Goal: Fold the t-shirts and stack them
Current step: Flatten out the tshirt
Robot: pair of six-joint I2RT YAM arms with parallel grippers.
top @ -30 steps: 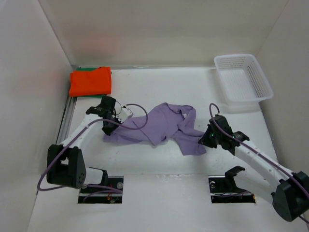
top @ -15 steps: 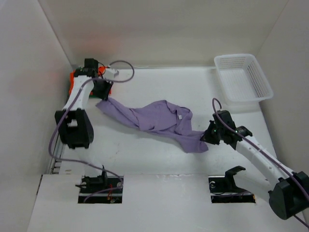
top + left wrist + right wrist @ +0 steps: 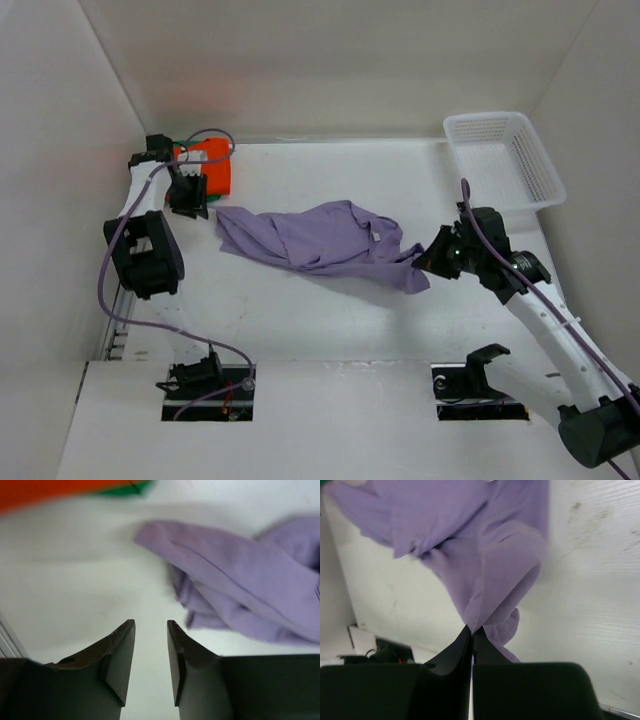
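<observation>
Since 1 second ago the left arm has swung from the near-left edge of the purple shirt (image 3: 320,238) out toward the far-left corner. It pulled that end of the cloth leftward and has now let it go. The right arm has lifted, and the shirt has gone from a bunched heap to a longer band.

Nearest, the right hand (image 3: 432,258) sits at the right end of the purple shirt. Its 2 fingers are pressed together, pinching a gathered fold of the cloth. In the right wrist view the fabric (image 3: 470,530) fans out from that pinch (image 3: 471,630).

The purple shirt lies wrinkled across the middle of the tabletop (image 3: 330,320), running left to right, unfolded.

Just past the shirt's left end hovers the left hand (image 3: 188,198). Its 2 fingers are spread a little with nothing between them; in the left wrist view (image 3: 150,625) only bare tabletop shows in the gap. The shirt's left tip (image 3: 240,580) lies ahead and to the right of it, not touching.

Farther back, just beyond that left end, the orange shirt (image 3: 212,165) lies folded, partly hidden by the left arm. The green shirt (image 3: 127,488) shows only as an edge beside the orange one.

Farthest right of the purple shirt, well apart from it, stands the white mesh basket (image 3: 490,117).
</observation>
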